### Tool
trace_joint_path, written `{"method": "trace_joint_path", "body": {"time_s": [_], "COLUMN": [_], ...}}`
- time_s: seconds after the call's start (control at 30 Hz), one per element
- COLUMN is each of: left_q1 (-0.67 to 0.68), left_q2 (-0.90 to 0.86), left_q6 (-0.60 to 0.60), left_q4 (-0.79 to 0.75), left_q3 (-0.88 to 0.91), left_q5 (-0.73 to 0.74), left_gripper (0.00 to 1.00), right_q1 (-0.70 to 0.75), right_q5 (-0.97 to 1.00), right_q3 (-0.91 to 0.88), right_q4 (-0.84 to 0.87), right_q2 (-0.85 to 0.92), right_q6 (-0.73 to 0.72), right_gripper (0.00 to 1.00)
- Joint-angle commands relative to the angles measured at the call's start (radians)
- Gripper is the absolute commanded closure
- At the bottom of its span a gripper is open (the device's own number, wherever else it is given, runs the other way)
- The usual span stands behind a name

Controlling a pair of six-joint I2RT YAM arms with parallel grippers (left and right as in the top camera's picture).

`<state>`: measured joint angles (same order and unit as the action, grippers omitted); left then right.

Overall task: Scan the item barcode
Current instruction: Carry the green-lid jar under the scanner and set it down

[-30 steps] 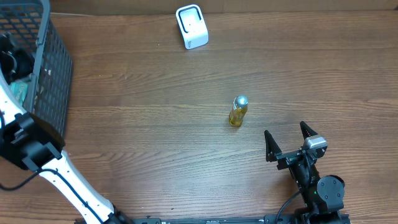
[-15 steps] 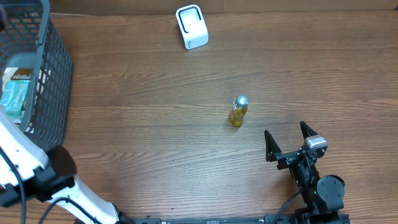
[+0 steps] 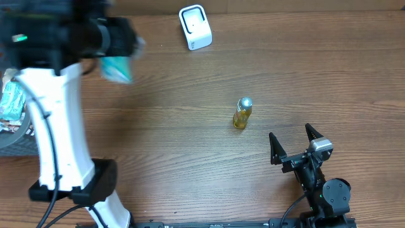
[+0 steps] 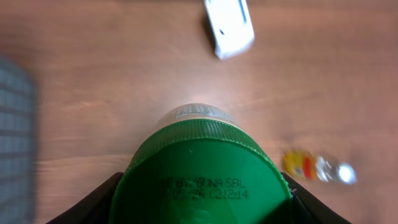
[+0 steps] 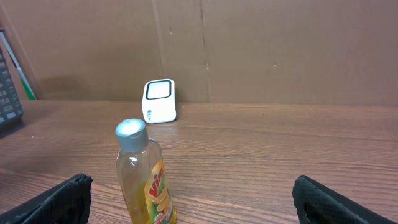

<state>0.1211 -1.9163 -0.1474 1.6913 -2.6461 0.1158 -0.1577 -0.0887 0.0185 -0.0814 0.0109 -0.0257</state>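
Overhead: the left arm has swung up out of the basket within the last second and now sits over the counter at upper left, motion-blurred. It carries the item, a teal blur well left of the white scanner. So the pick looks done and the carry toward the scanner is under way; the scan is not yet made.

Left wrist: the left gripper is about half spread and clamped on the item's sides, its green cap with a printed date code filling the view, and the scanner is ahead at top right. The barcode is not visible, so I can't tell which way it faces.

The right gripper has not moved: spread fully wide and holding nothing, parked just short of the small yellow bottle, not touching it.
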Motion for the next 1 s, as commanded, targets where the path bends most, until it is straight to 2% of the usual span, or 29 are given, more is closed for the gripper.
{"method": "trace_joint_path", "body": {"time_s": [0.0, 0.13, 0.37, 0.47, 0.97], "left_q1": [0.136, 0.256, 0.428, 0.466, 0.467], "left_q2": [-0.059, -0.114, -0.209, -0.222, -0.222], "left_q6": [-0.159, -0.274, -0.434, -0.492, -0.527], "left_q4": [-0.002, -0.002, -0.023, -0.085, -0.372], "left_q3": [0.071, 0.151, 0.358, 0.445, 0.643], "left_q5": [-0.081, -0.101, -0.251, -0.331, -0.271], "left_gripper": [0.64, 0.64, 0.64, 0.64, 0.60], "right_q1": [0.003, 0.003, 0.003, 0.003, 0.003], "right_q5": [0.009, 0.009, 0.009, 0.009, 0.009], "right_q3": [-0.011, -0.010, -0.011, -0.011, -0.011], "right_q4": [0.004, 0.004, 0.004, 0.004, 0.004], "right_q2": [-0.008, -0.008, -0.008, -0.008, -0.008], "right_q6": [0.004, 0.005, 0.004, 0.004, 0.004], "right_gripper": [0.00, 0.00, 0.00, 0.00, 0.00]}}
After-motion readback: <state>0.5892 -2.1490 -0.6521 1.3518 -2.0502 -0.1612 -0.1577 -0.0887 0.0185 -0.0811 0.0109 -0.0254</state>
